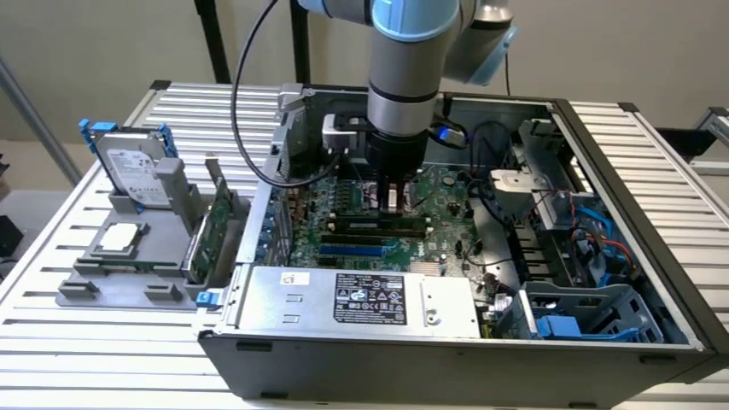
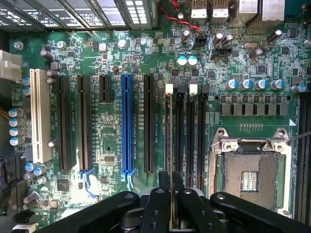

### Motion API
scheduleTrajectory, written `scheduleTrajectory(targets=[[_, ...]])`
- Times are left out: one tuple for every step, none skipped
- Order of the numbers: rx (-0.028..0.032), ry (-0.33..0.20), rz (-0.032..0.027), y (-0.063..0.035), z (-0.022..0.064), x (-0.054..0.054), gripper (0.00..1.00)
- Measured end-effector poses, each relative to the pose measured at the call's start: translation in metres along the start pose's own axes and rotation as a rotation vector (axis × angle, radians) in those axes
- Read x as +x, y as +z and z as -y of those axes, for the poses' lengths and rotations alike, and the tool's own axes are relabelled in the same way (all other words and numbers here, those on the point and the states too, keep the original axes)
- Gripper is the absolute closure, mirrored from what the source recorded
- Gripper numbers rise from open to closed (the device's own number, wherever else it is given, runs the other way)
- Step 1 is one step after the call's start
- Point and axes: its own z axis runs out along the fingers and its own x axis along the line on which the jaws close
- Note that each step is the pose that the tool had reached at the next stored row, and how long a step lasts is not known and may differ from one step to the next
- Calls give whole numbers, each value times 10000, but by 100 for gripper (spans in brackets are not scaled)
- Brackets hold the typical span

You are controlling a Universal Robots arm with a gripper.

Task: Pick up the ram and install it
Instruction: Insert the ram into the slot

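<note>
Hand (image 2: 167,204) grips ram (image 2: 167,141) edge-on above a motherboard (image 2: 112,145) slot

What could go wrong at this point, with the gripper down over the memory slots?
1. The ram, seen edge-on in the gripper, may sit slightly off its slot; pressing then could jam or bend it.
2. The white latch may not be fully open, blocking seating.
3. The open CPU socket lies close beside; a slip could damage it.

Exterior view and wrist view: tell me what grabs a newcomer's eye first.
The robot arm plunges into the open computer case, its gripper shut on the ram, which stands edge-on over the black memory slots. A hard drive stands in a grey holder at the exterior view's left.
</note>
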Motion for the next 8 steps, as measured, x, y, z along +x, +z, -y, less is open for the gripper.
scheduleTrajectory(targets=[[-1, 0, 0, 3, 0, 0, 100], [-3, 1, -2, 5, 0, 0, 100], [-5, 0, -3, 5, 0, 0, 100], [-7, 0, -2, 5, 0, 0, 100], [-6, 0, -2, 6, 0, 0, 0], [-4, 0, -1, 6, 0, 0, 0], [-3, 0, 1, 5, 0, -1, 0], [-3, 0, 2, -3, 0, 0, 0]])
